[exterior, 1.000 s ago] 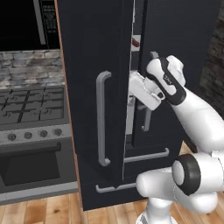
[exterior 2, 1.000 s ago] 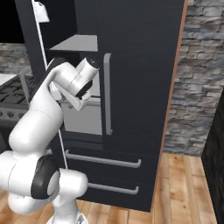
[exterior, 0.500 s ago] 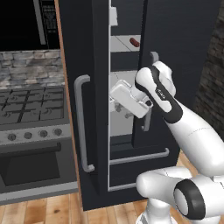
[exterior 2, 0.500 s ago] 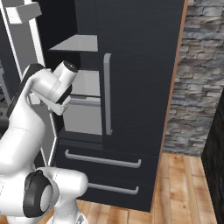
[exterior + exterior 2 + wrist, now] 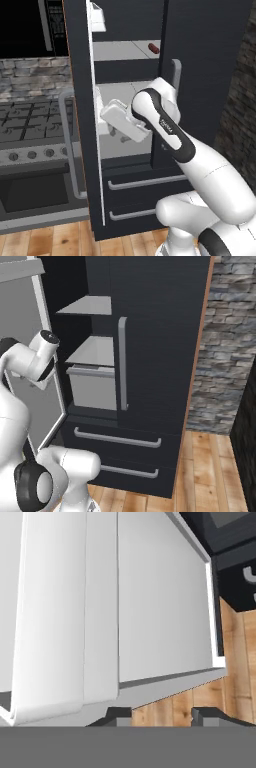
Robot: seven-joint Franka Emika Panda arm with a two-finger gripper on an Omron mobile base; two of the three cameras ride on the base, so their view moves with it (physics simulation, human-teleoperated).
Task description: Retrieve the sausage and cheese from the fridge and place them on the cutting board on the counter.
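Stove (image 5: 30,130) and sausage (image 5: 153,48) appear from the left base camera: a small dark red cylinder lying on the upper shelf (image 5: 127,50) of the fridge (image 5: 210,75), whose left door (image 5: 82,115) stands open. The hand (image 5: 116,131) sits just inside that door, open and empty. From the right base camera, bare grey shelves, a bin (image 5: 94,387) and two drawers show.

one sausage (image 5: 153,48), one fridge (image 5: 150,356), two drawers (image 5: 117,438).
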